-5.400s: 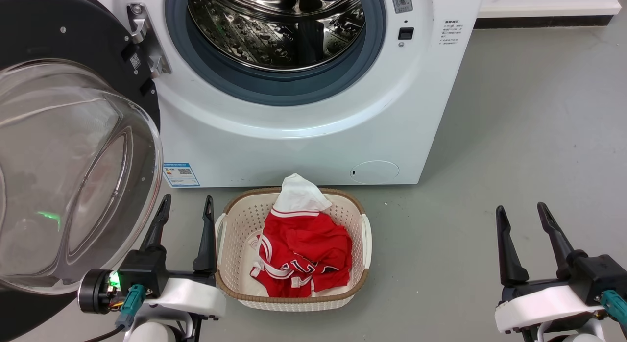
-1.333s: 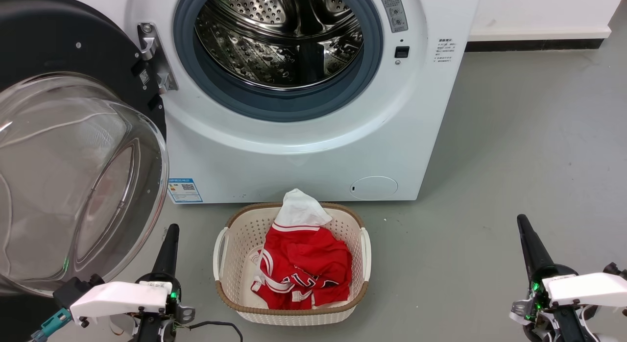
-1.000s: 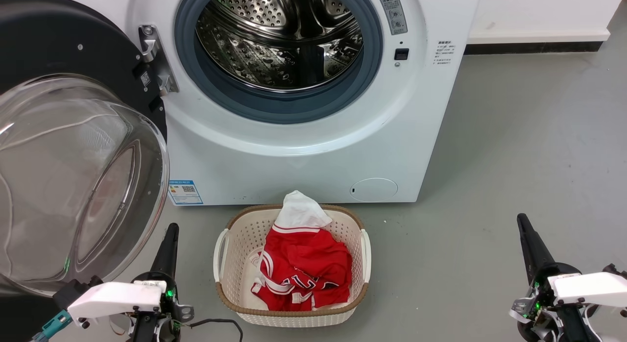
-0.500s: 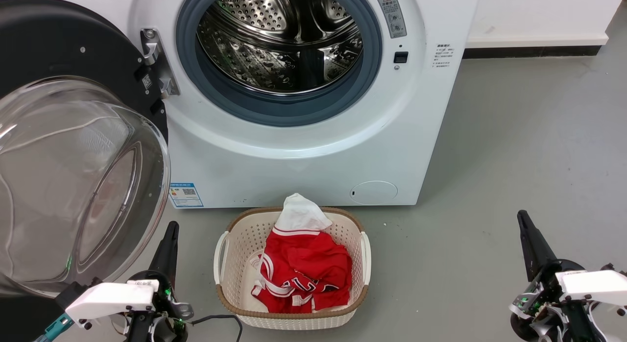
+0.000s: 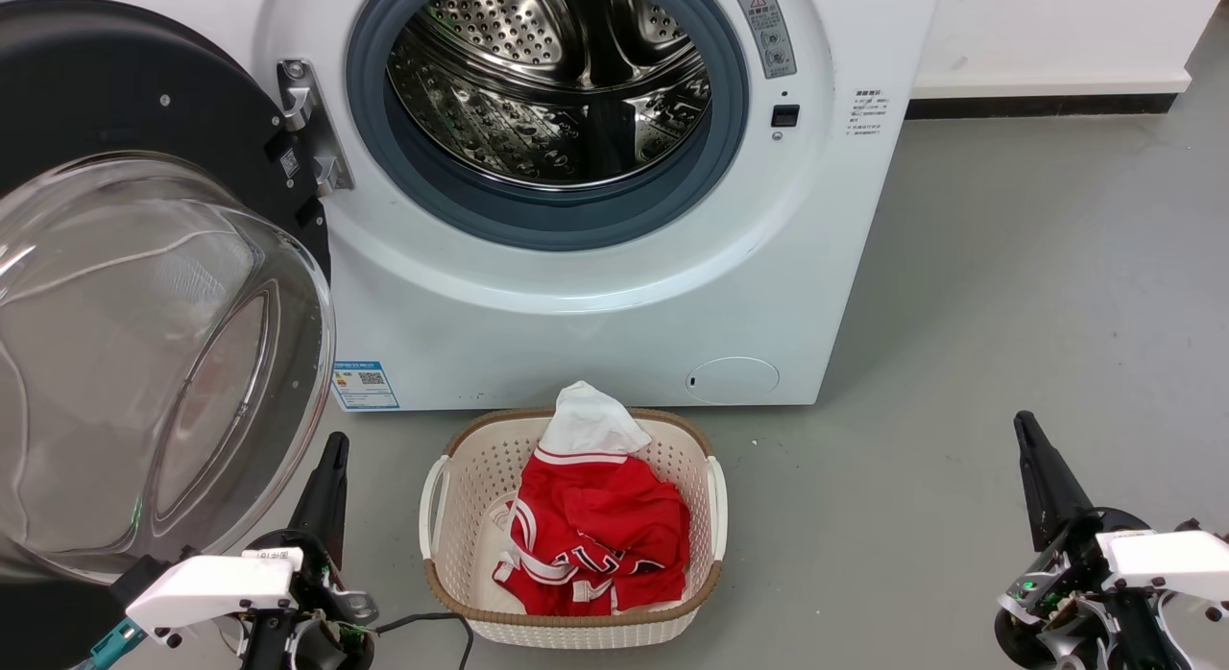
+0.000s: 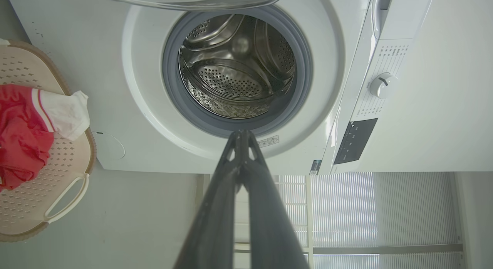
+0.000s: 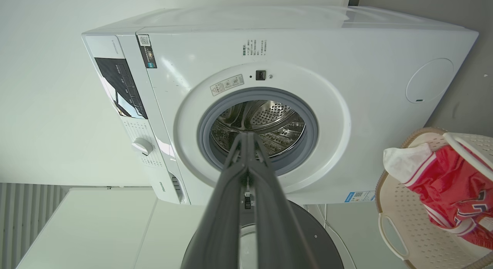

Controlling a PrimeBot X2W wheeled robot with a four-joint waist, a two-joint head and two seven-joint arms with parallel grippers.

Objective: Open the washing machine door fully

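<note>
Door [image 5: 230,142] hanging wide open, left of washing machine [image 5: 576,305]. Left gripper [image 5: 331,464] and right gripper [image 5: 1032,449] pinched shut, empty. Likely done; any last nudge on black rim [image 5: 77,75], slowly, not glass dome [image 5: 115,363].

Long tapered matte-black fingers [image 5: 322,497] of left gripper [image 5: 335,444] and right gripper [image 5: 1024,422], white moulded wrist shells [image 5: 206,586] with small dark screws [image 5: 174,641], teal connector plug [image 5: 117,641], thin black cable [image 5: 432,620], green indicator light [image 5: 1029,585]
</note>
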